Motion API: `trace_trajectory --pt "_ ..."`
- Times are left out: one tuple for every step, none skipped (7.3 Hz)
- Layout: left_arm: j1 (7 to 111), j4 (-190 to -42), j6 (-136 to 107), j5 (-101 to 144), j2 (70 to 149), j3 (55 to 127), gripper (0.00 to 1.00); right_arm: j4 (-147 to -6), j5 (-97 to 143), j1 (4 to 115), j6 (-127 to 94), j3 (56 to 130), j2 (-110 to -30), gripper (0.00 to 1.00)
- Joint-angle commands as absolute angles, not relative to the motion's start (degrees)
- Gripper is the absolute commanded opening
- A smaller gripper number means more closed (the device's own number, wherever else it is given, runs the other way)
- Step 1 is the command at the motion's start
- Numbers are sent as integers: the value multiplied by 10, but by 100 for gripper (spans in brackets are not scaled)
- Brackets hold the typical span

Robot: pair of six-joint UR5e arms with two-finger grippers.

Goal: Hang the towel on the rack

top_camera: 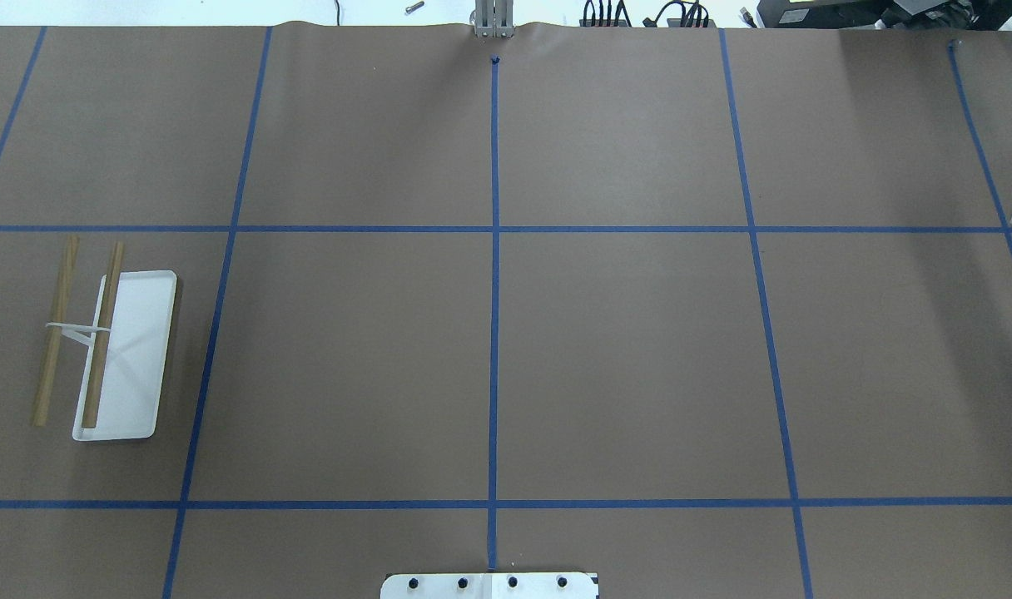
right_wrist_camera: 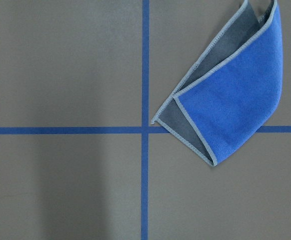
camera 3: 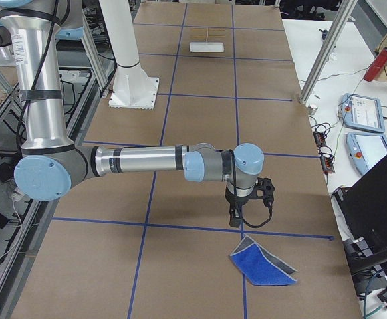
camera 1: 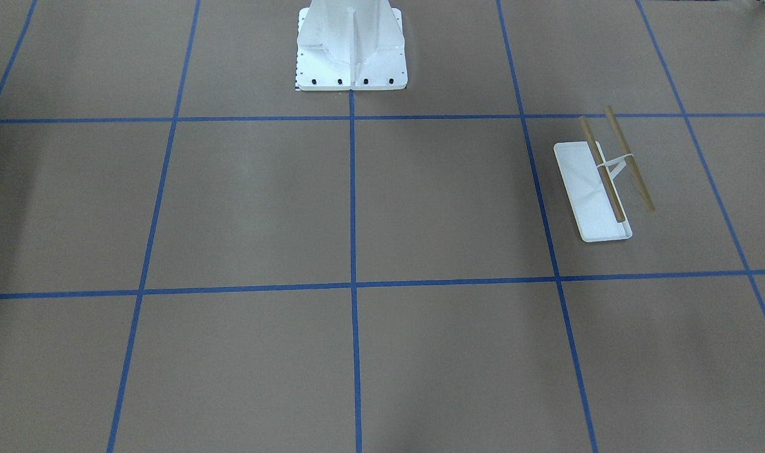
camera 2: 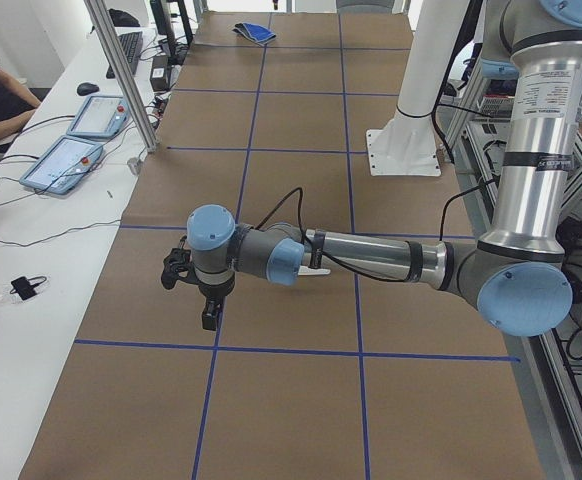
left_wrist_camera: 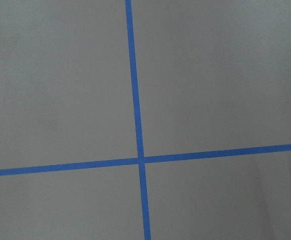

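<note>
Towel [camera 3: 263, 269] lies folded by desk's right end edge, rack [top_camera: 136, 366] far off by left end edge. Right gripper [camera 3: 234, 219] hovers near towel, left gripper [camera 2: 208, 320] near rack; cannot tell jaw gap on either. Risk: pinch takes single layer, cloth unfolds, drags, tips light rack

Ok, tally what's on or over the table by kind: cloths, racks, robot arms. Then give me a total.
Towel: 1
Rack: 1
Robot arms: 2, the left arm and the right arm
Total: 4
</note>
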State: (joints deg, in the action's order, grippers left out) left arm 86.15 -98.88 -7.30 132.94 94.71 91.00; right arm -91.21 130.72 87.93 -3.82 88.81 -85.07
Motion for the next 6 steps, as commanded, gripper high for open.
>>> trace_trajectory --pt "854 -989 -74 1316 956 909 98 -815 1289 876 -19 753 -791 100" --pt "848 -988 -74 1316 957 909 98 -752 1288 876 -13 667 -752 100" --pt "843 -988 -74 1315 957 908 98 -718 1279 873 9 597 -715 100" --pt "842 -988 -74 1315 957 907 98 -708 1246 873 44 559 -695 100" --pt "842 -988 -74 1315 957 907 98 -683 1209 865 47 556 -696 100" --pt "838 -988 -74 1315 957 905 98 -649 1189 860 46 536 -696 100"
